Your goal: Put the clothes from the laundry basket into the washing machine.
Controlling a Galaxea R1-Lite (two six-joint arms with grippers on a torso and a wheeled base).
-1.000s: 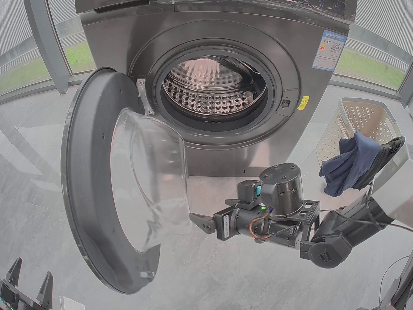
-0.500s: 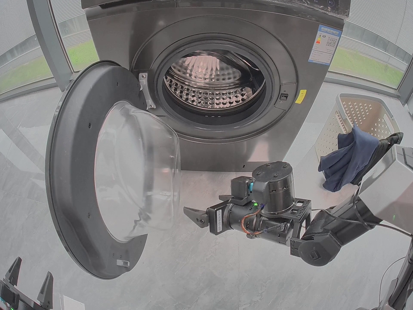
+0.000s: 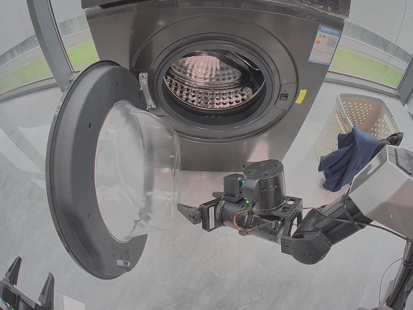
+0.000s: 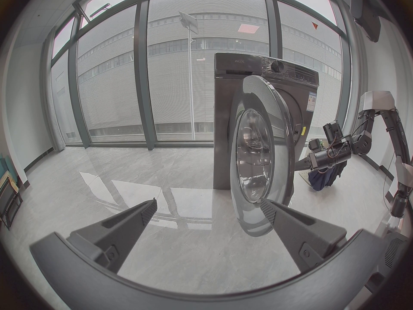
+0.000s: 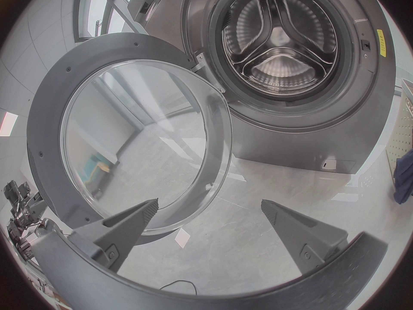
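Observation:
The washing machine [image 3: 275, 121] stands ahead with its round door [image 3: 73, 160] swung wide open to the left. Its steel drum [image 3: 211, 82] holds no clothes. To the right, a dark blue garment [image 3: 348, 158] hangs over the front rim of the white laundry basket [image 3: 365, 113]. My right gripper [image 3: 188, 214] hovers low in front of the machine, open and holding nothing, with its tips at the edge of the door's glass bowl [image 3: 137, 168]. My left gripper [image 3: 31, 276] sits at the bottom left, open, well clear of the door.
Glossy grey floor [image 3: 206, 272] spreads in front of the machine. Window walls with pillars [image 3: 43, 31] stand behind and to both sides. The right wrist view shows the door glass [image 5: 137, 138] close by and the garment [image 5: 404, 177] far off to the side.
The head camera shifted a little early on. The door stands slightly wider open than one second ago. My right gripper has moved left and slightly up toward the door glass.

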